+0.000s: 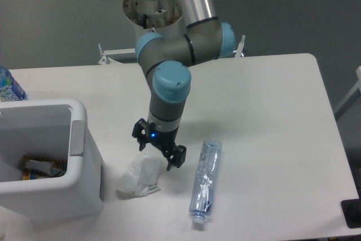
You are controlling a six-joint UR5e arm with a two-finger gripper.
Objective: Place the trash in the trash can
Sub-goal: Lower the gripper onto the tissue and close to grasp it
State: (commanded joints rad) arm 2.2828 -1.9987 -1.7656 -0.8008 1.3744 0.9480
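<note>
Crumpled white wad (140, 175), flattened clear bottle (205, 183)

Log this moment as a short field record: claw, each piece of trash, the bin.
claw: open, fingers spread, low over the wad's upper edge
paper wad: on the table, not gripped, right of the bin
flattened bottle: lying on the table, right of the claw, untouched
trash can: front left, some items already inside

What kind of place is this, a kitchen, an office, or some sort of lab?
Most likely a robotics lab or test bench. A robot arm on a pedestal works over a plain white table, its claw open above a paper wad. A flattened bottle and a white bin are laid out like a trial setup.
</note>
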